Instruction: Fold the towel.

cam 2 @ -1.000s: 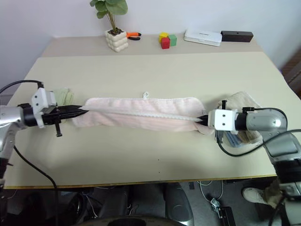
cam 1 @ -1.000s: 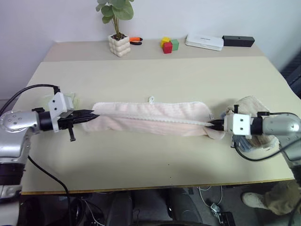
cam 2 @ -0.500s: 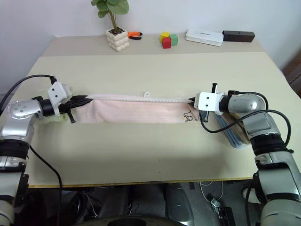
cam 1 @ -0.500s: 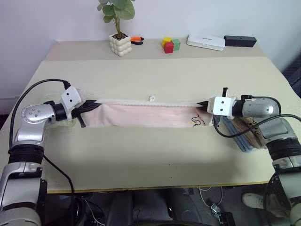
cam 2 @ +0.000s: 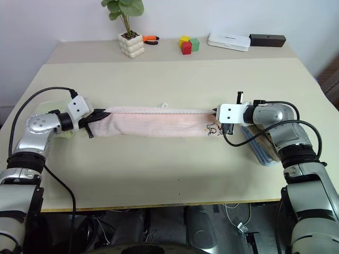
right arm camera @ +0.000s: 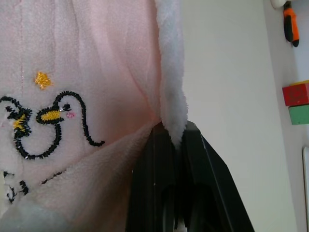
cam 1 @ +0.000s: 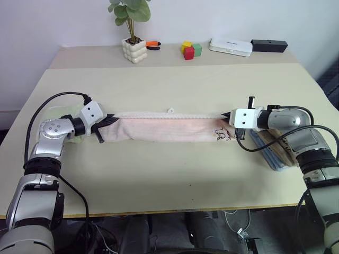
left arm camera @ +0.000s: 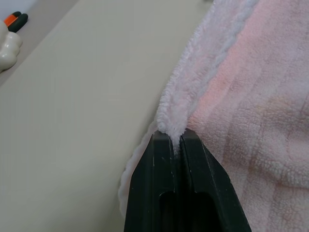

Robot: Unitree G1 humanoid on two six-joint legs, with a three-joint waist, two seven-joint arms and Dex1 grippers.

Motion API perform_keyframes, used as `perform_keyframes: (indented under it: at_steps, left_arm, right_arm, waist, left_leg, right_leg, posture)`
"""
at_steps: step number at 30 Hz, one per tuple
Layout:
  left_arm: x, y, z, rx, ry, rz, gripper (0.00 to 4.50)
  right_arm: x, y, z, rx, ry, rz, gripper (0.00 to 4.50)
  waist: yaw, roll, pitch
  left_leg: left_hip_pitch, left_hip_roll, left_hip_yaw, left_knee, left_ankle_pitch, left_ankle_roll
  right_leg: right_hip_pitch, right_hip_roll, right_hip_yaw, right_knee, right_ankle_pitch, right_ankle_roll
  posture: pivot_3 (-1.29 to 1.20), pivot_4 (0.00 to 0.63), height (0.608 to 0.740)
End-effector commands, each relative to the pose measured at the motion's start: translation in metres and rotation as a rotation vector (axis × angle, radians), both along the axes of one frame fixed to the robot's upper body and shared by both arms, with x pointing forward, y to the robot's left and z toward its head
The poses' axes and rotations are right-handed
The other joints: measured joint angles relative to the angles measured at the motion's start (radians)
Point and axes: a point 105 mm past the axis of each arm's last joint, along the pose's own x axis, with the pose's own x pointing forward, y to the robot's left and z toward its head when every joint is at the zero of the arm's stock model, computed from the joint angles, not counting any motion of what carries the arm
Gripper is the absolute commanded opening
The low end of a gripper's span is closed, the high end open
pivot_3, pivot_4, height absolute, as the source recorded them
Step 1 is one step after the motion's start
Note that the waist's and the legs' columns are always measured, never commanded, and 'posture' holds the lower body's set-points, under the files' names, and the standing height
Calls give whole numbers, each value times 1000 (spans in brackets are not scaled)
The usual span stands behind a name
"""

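The pale pink towel [cam 1: 164, 128] lies as a long doubled band across the middle of the table, stretched between both grippers. Its white loop [cam 1: 170, 110] sits on the far edge, and a small stitched duck motif [cam 1: 222, 135] shows at the right end. My left gripper [cam 1: 112, 119] is shut on the towel's left far corner. The left wrist view shows its tips [left arm camera: 176, 140] pinching the fluffy hem of the towel [left arm camera: 251, 96]. My right gripper [cam 1: 229, 115] is shut on the right far corner. In the right wrist view its tips [right arm camera: 175, 133] clamp the white hem beside the duck motif [right arm camera: 53, 116].
A light green towel [cam 1: 52, 112] lies under my left arm. A folded tan and blue stack [cam 1: 275, 154] lies under my right arm. Along the back stand a potted plant [cam 1: 134, 50], an orange tool [cam 1: 153, 45], coloured blocks [cam 1: 191, 50], a white box [cam 1: 230, 46] and a black box [cam 1: 269, 45].
Both grippers carried the towel's held edge away from me and laid it along the far edge by the loop, doubling the towel. The left one also sank a little.
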Motion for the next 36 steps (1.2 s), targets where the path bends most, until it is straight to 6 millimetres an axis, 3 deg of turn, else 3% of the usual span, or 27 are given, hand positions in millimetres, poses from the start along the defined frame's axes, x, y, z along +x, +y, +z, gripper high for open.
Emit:
perform_keyframes:
  at_steps: [1, 5, 13, 18, 22, 26, 36]
  left_arm:
    - [0, 7, 19, -49, -32, 10, 0]
    - [-16, 16, 30, -44, -25, -32, 0]
    - [-84, 19, 28, 48, 176, -233, 0]
    - [-108, 13, 23, 78, 282, -304, 0]
    - [-102, 9, 17, 69, 280, -293, 0]
    - [-88, 5, 10, 47, 291, -283, 0]
    - [-40, 1, -1, -37, 222, -175, 0]
  right_arm:
    - [-3, -4, 28, 31, -59, 6, 66]
    - [-28, -7, 42, 134, 25, 43, 66]
    - [-89, -16, 23, 71, 261, 86, 66]
    - [-107, -12, 19, 45, 336, 117, 66]
    - [-102, -10, 15, 12, 326, 119, 66]
    - [-80, -9, 18, -6, 285, 98, 66]
    - [-39, -2, 9, -34, 276, 85, 66]
  waist:
    - [0, 0, 0]
    - [0, 0, 0]
    - [-2, 0, 0]
    - [1, 0, 0]
    - [2, 0, 0]
    - [0, 0, 0]
    - [1, 0, 0]
  left_leg:
    - [0, 0, 0, 0, 0, 0]
    - [-1, 0, -1, 0, 0, 0]
    - [1, 1, 0, -1, 0, 1]
    - [2, 1, 1, 0, -1, 1]
    - [2, 1, 1, 0, -1, 1]
    - [2, 1, 1, 0, -1, 1]
    - [1, 1, 1, 0, -1, 1]
  right_leg:
    - [0, 0, 0, 0, 0, 0]
    - [0, 0, 0, 0, 0, 0]
    - [1, 0, 0, 0, 0, 0]
    - [2, 0, 0, 0, -3, -4]
    - [2, 0, 0, -1, -3, -4]
    - [2, 0, 0, -1, -3, -4]
    - [1, 0, 0, -1, -1, -1]
  posture:
    - [0, 150, 740]
    - [0, 150, 740]
    - [0, 150, 740]
    - [0, 150, 740]
    - [0, 150, 740]
    - [0, 150, 740]
    - [0, 150, 740]
